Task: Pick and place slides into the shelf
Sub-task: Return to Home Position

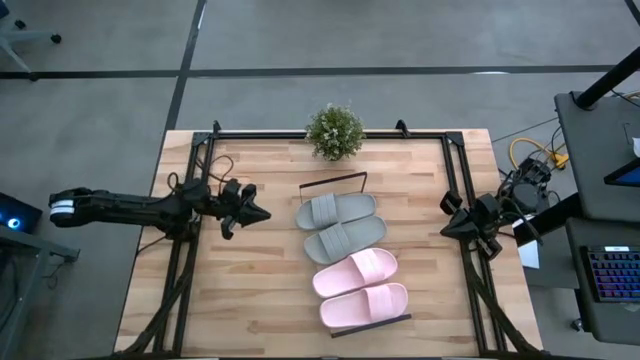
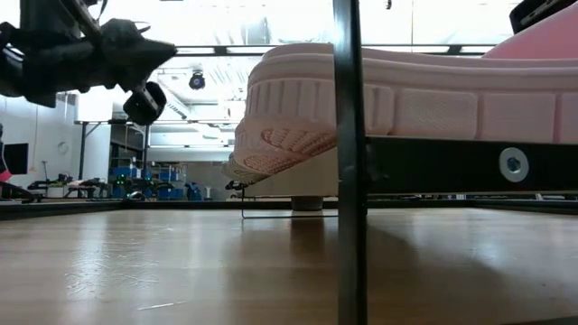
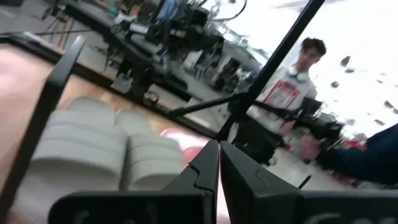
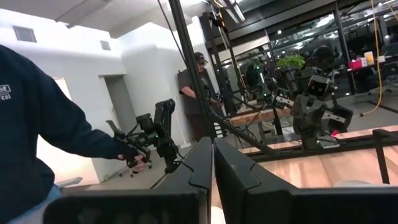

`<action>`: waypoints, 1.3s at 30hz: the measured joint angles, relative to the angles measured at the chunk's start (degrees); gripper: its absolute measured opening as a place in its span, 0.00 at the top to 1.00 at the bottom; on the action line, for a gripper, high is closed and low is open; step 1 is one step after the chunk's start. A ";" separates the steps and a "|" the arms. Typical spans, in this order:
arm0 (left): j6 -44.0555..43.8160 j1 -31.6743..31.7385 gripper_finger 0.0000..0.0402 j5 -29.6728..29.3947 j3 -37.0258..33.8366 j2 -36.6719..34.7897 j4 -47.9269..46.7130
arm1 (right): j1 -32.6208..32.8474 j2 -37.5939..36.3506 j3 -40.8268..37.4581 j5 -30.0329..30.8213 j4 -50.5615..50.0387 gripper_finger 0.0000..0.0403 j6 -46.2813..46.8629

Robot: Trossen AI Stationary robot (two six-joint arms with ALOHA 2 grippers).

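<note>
Left gripper (image 1: 263, 214) hangs over the left part of the table (image 1: 260, 300), its fingers (image 3: 200, 169) pressed together on nothing and pointing across at the shelf (image 1: 372, 324). Near its tip, but apart from it, all four slides lie side by side along that shelf: the two grey slides (image 1: 335, 211) at the end nearer the plant (image 1: 335, 131), and the two pink slides (image 1: 364, 304) at the other end, between the wire rims.

Beyond them, at the table's right edge, the right gripper (image 1: 445, 228) waits, its fingers (image 4: 198, 163) likewise closed and empty. Past the table a person (image 3: 292, 87) stands in the room.

With nothing left to pick, the placing looks finished and the step in hand appears to be the retreat to rest. That calls for drawing the left arm back and away from the shelf without brushing the rims or slides.
</note>
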 joint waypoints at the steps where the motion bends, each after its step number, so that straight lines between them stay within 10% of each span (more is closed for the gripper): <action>1: 0.91 0.00 1.00 -0.17 0.01 -0.56 -1.69 | 0.00 0.00 -0.04 0.05 -0.02 0.98 -0.05; 15: 5.92 0.00 1.00 1.55 -0.02 -6.51 -22.12 | 0.00 -0.02 -3.01 2.93 -0.04 0.98 1.76; 39: 9.11 0.00 1.00 -6.06 0.58 -36.32 -52.32 | 0.00 -0.02 -6.99 4.22 -0.46 0.98 1.91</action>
